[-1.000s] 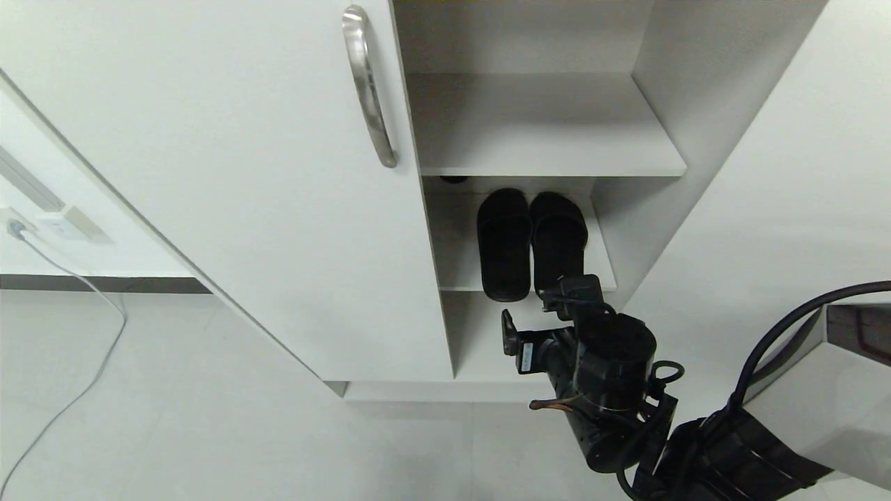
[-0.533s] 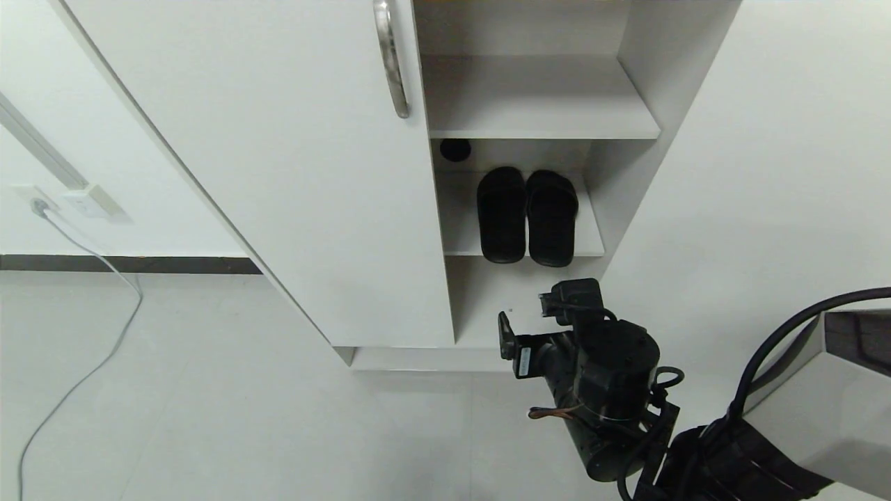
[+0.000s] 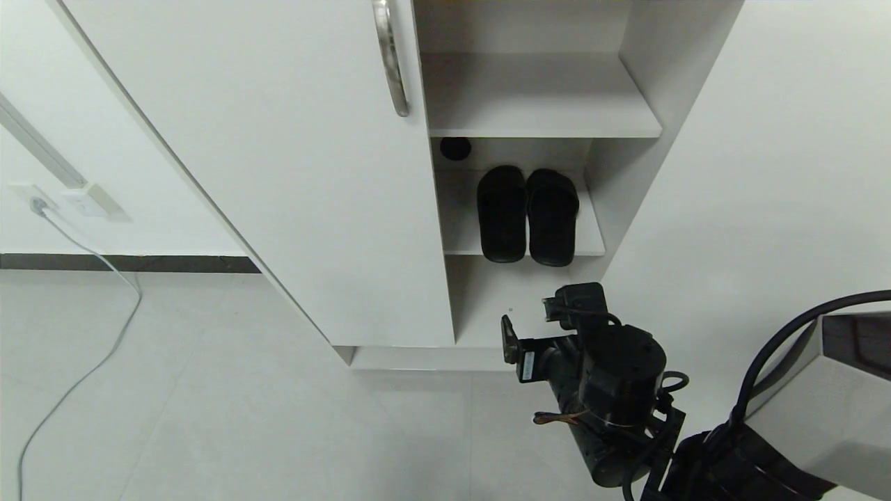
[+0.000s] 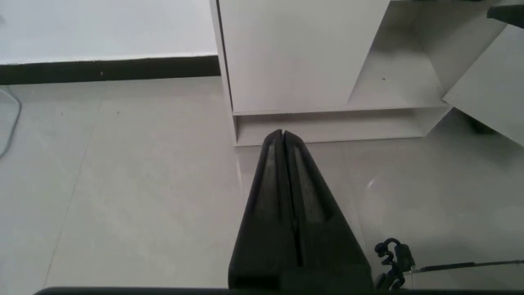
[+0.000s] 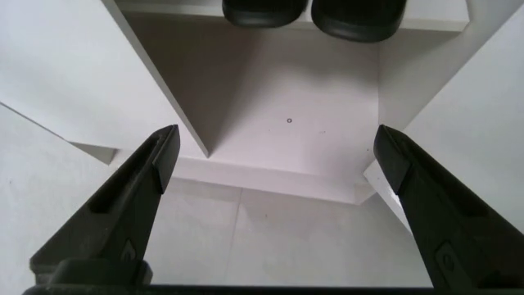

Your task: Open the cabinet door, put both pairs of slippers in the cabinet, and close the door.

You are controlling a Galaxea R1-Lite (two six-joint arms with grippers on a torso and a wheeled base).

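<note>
**One pair on the shelf, right gripper open and empty in front of the cabinet**

The right gripper (image 3: pixel 541 316) has its two fingers spread wide apart with nothing between them. It hangs just in front of the bottom compartment (image 3: pixel 487 313) and points into the opening. In the right wrist view, the right gripper (image 5: pixel 277 143) frames the compartment floor, and the heels of the black slippers (image 5: pixel 315 10) stand just above it.

The right arm comes up from low on the robot's right side, with the wrist about level and the forearm slanted toward the cabinet. The left gripper (image 4: pixel 282 139) is pressed closed on nothing. It points about level toward the cabinet base, well apart from the work.

The black slippers (image 3: pixel 527 214) lie side by side on the middle shelf (image 3: pixel 452 236), toes inward, and their heels stick out a little over the front edge. The cabinet door (image 3: pixel 278 174) stands open to the robot's right.

I count one pair inside, so I judge about half of the task is done and the second pair must be fetched next. To do this well, the arm should draw straight back and low. It should keep the upper finger from brushing the overhanging heels, and the other finger away from the door edge. Only then should it turn.
</note>
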